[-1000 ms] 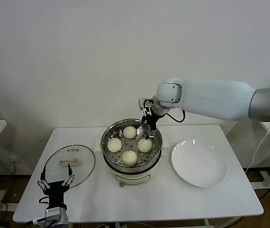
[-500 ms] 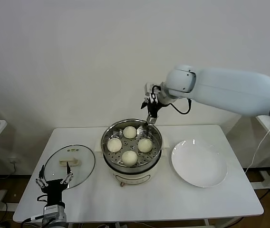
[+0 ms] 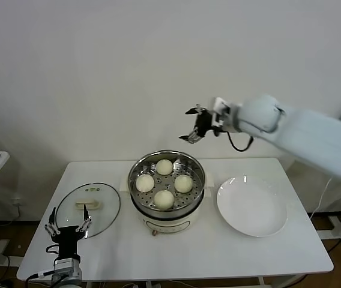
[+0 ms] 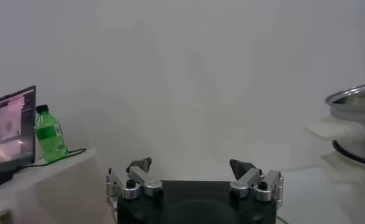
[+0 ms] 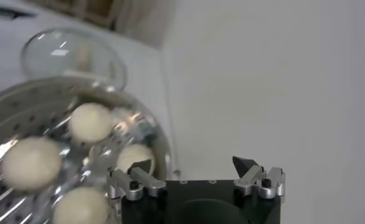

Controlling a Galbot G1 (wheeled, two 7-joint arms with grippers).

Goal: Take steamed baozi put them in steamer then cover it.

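The steamer (image 3: pixel 135 193) stands mid-table with several cream-white baozi (image 3: pixel 164 167) on its perforated tray; the right wrist view shows them too, baozi (image 5: pixel 90 120) inside the steamer rim (image 5: pixel 165 146). My right gripper (image 3: pixel 188 125) hangs open and empty in the air above the pot's far right rim; in its own view the right gripper (image 5: pixel 193 164) holds nothing. The glass cover (image 3: pixel 101 207) lies flat on the table left of the pot, also visible as the cover (image 5: pixel 73 55). My left gripper (image 3: pixel 68 225) is open and empty at the cover's near edge; in its wrist view the left gripper (image 4: pixel 191 165) points level, with the steamer (image 4: pixel 356 103) off to one side.
An empty white plate (image 3: pixel 251 207) lies right of the steamer. A side table to the left holds a green bottle (image 4: pixel 50 133) and a screen (image 4: pixel 9 131). The wall is close behind the table.
My right gripper rose out of the steamer, up and to the right, leaving a baozi on the tray. The left gripper kept its height and barely moved.
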